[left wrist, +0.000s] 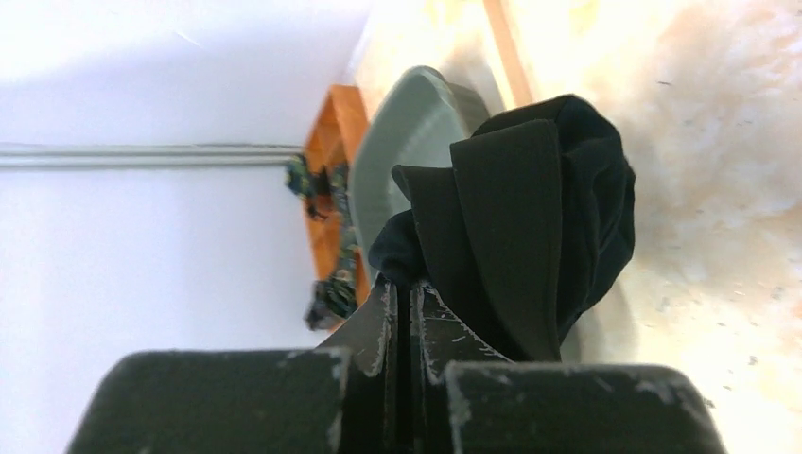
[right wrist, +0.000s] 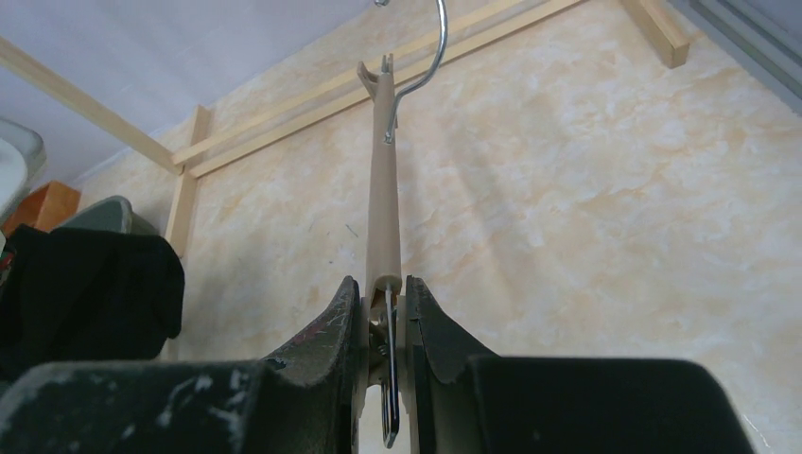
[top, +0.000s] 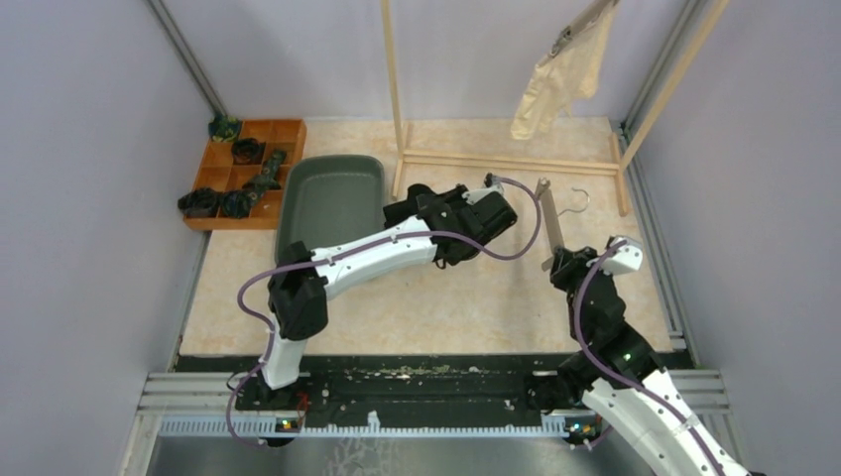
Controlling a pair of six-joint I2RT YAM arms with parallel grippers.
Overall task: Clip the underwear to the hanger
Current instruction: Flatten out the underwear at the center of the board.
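The plain black, soft fabric underwear [left wrist: 530, 218] is bunched in the left gripper [left wrist: 409, 293], whose jaws are pressed together on a fold of it. It hangs in the air above the marbled beige bench [top: 446, 297], near the middle. It looks light and limp, and is likely to sag and twist rather than hold any shape, so I judge that the waistband wants pulling out flat and taut before a clip bites on it. The right gripper [right wrist: 383, 303] has its jaws clamped on one end of the slim pale wooden hanger [right wrist: 382, 208], right at a metal clip [right wrist: 390, 378], with the wire hook [right wrist: 430, 57] at the middle of the bar. The hanger should be stiff and light, though it could pivot in so narrow a grip. The pale cream-yellow underwear [top: 560, 79] hangs at the top of the wooden rack [top: 397, 89], at the far right. The dark grey plastic tub [top: 332, 203] shows nothing inside. The orange wooden divided tray [top: 286, 134] holds several dark rolled bundles [top: 246, 151], perhaps socks, and some sit over its edges.
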